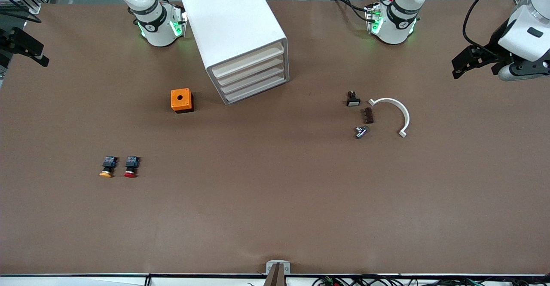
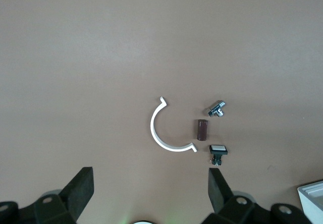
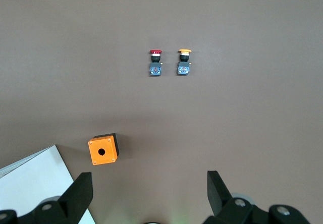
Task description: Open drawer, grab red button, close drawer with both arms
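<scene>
A: Button (image 1: 130, 166) with the red cap lies on its side on the table (image 1: 275, 217), toward the right arm's end, touching nothing. Its yellow-capped twin (image 1: 107, 167) sits just beside it, closer to that end's edge.

B: Drawer unit (image 1: 239, 36)?

A: White, four drawers, all shut, near the edge where the arm bases stand. Orange box with a hole (image 1: 181, 100) sits beside it, toward the right arm's end.

B: Grippers?

A: Left gripper (image 1: 472, 60) hangs high over the table at the left arm's end, fingers spread, holding nothing. Right gripper (image 1: 25, 46) high over the table at the right arm's end, also spread and empty.

B: Other items?

A: White curved clip (image 1: 397, 110), brown block (image 1: 368, 115), small metal part (image 1: 360, 131), black switch (image 1: 352, 99), clustered toward the left arm's end.
</scene>
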